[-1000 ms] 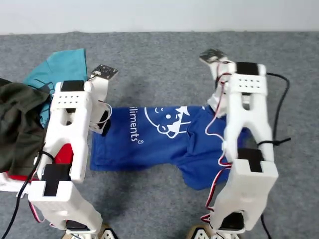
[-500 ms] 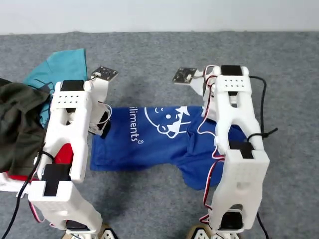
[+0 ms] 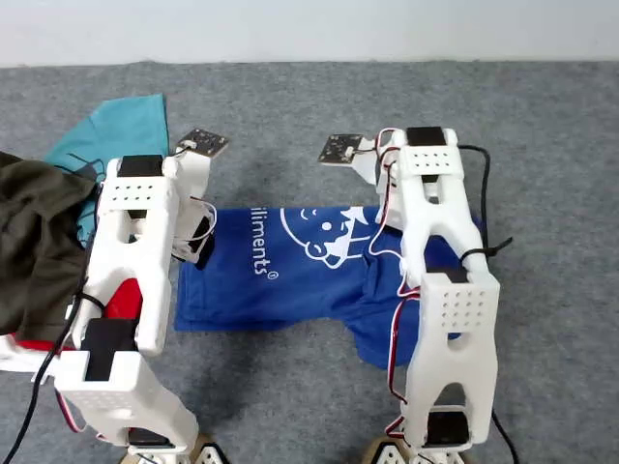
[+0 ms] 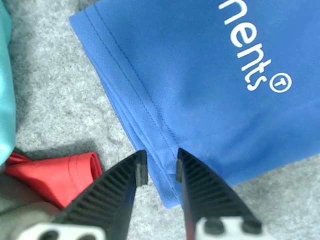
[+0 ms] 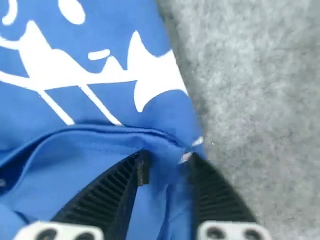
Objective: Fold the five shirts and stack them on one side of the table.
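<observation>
A blue shirt [image 3: 290,271] with white print lies flat mid-table, one sleeve spread toward the front right. In the left wrist view my left gripper [image 4: 160,167] is narrowly open, its fingertips [image 4: 141,170] straddling the stitched hem corner of the blue shirt [image 4: 210,75]. My right gripper [image 5: 167,165] is open low over the blue shirt [image 5: 75,165], at its far edge beside the white drawing, with a raised fold of cloth between its jaws. From above, the right arm [image 3: 430,222] covers the shirt's right part and the left arm [image 3: 135,242] stands at its left end.
A loose pile sits at the left: a teal shirt [image 3: 116,130], a dark olive shirt [image 3: 34,242] and a red shirt [image 3: 124,300]. The red shirt [image 4: 55,172] lies close to my left gripper. Bare grey carpet [image 3: 561,145] stretches at the back and right.
The right arm has swung left and now sits over the blue shirt's right part near the printed drawing. The left arm and the shirts have stayed put.
</observation>
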`<state>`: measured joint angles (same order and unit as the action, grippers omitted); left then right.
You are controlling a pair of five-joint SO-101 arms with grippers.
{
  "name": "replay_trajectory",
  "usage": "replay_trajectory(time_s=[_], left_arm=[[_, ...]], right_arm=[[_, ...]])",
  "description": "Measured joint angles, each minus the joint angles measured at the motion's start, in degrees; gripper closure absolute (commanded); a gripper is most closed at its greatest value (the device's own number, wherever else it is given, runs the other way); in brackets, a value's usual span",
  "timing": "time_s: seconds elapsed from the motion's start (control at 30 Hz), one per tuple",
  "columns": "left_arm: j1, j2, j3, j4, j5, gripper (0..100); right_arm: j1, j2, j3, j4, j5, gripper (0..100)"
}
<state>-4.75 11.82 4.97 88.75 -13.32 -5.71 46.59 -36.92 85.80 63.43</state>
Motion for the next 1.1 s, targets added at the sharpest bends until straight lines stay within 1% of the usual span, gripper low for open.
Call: replay_trajectory(time_s=[0.03,0.13,0.27,0.6,0.67,0.83,1.1], left_arm=[[0.0,0.0,0.0,0.0,0.0,89],[0.0,0.0,0.0,0.0,0.0,89],[0.0,0.0,0.0,0.0,0.0,89],[0.0,0.0,0.0,0.0,0.0,89],[0.0,0.0,0.0,0.0,0.0,89],[0.0,0.0,0.0,0.0,0.0,89],[0.0,0.0,0.0,0.0,0.0,89]], right_arm=[[0.0,0.26,-0.18,0.0,-0.18,96.8],[-0.09,0.18,-0.53,0.0,-1.49,99.1],[-0.09,0.18,-2.46,0.79,-2.81,98.8],[-0.09,0.26,-14.33,13.27,-2.99,98.6],[-0.09,0.53,-14.86,14.07,-2.99,95.8],[-0.18,1.14,-15.03,14.07,-3.16,79.8],[-0.18,1.14,-15.03,14.07,-5.63,81.5]])
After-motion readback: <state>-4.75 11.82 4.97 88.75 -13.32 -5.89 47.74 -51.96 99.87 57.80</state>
